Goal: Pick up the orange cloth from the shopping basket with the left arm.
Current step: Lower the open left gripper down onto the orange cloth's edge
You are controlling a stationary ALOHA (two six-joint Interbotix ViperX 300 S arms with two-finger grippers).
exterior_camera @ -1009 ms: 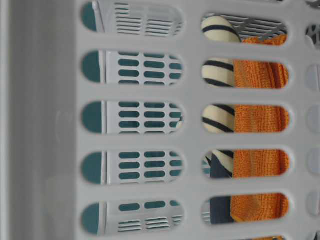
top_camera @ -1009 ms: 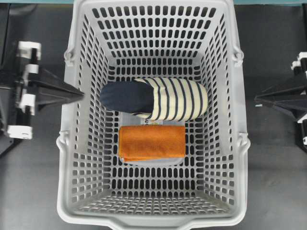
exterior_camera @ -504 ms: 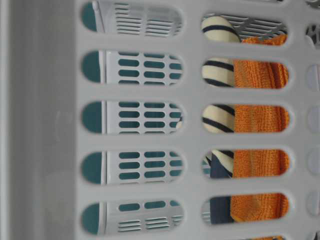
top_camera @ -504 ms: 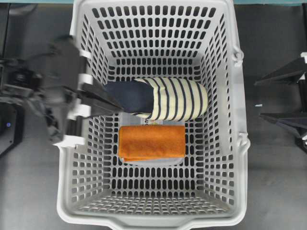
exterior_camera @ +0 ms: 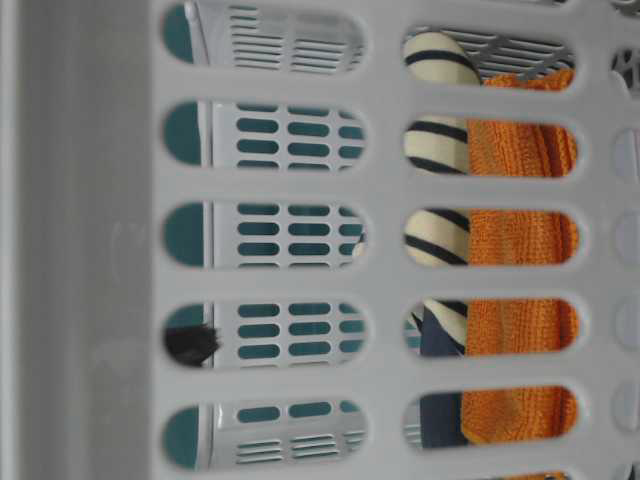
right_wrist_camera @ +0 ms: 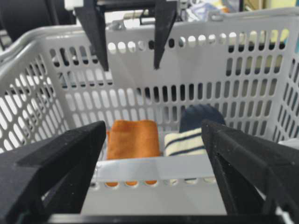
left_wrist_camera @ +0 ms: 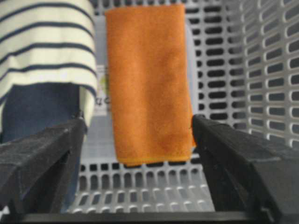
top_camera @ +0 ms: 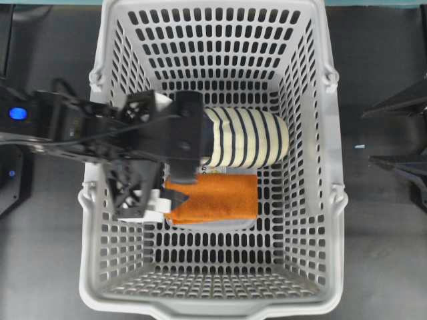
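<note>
Striped bundle (top_camera: 243, 138) lies just beside the orange cloth (top_camera: 217, 198), under the spread-jawed left gripper (top_camera: 175, 180).

No legible text appears anywhere; a white label (left_wrist_camera: 102, 91) lying on the shopping basket (left_wrist_camera: 261, 70) floor between the striped bundle (left_wrist_camera: 46, 42) and the orange cloth (left_wrist_camera: 149, 79) carries print too blurred to read.

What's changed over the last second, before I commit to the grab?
The left arm swung from outside the shopping basket over its left wall and inside. Its left claw, shut a second ago, is now open above the orange cloth, near its left end. The right claw opened too but stayed outside the basket. Nothing is held. The cloth and the striped bundle lie where they were.
</note>
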